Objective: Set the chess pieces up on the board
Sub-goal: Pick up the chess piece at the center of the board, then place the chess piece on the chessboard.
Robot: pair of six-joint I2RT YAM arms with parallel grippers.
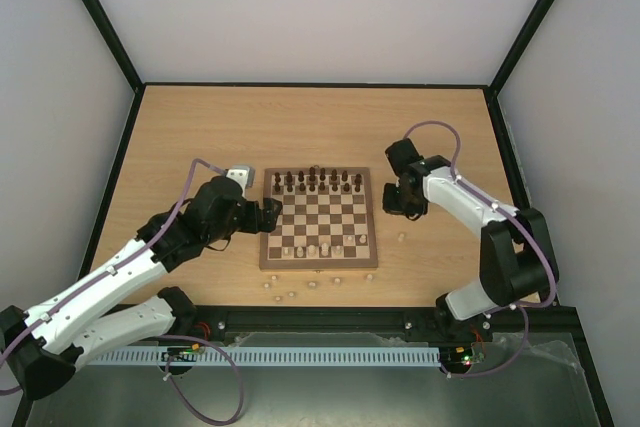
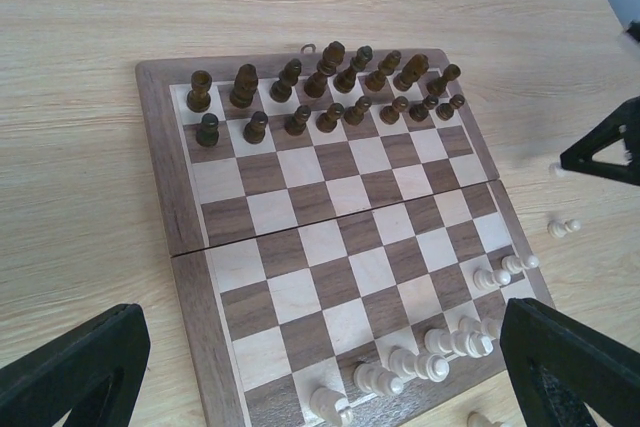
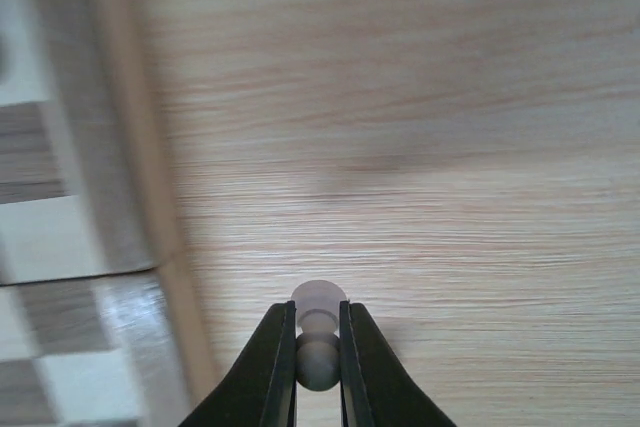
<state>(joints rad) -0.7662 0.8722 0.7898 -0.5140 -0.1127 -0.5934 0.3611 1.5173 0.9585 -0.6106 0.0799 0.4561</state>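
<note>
One pale chess piece (image 3: 318, 299) sits clamped in the right end effector (image 3: 317, 319), beside the board (image 3: 130, 197).

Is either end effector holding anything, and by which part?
The right end effector pinches a pale pawn by its narrow middle. The left end effector is open, empty.

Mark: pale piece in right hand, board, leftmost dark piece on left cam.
small pale beige wooden chess piece (image 3: 319, 303): right wrist view, rounded top.
square checkered wooden chessboard (image 2: 175, 187): left wrist view, left border strip.
dark brown turned wooden piece (image 2: 200, 90): left wrist view, back-row corner, body.
</note>
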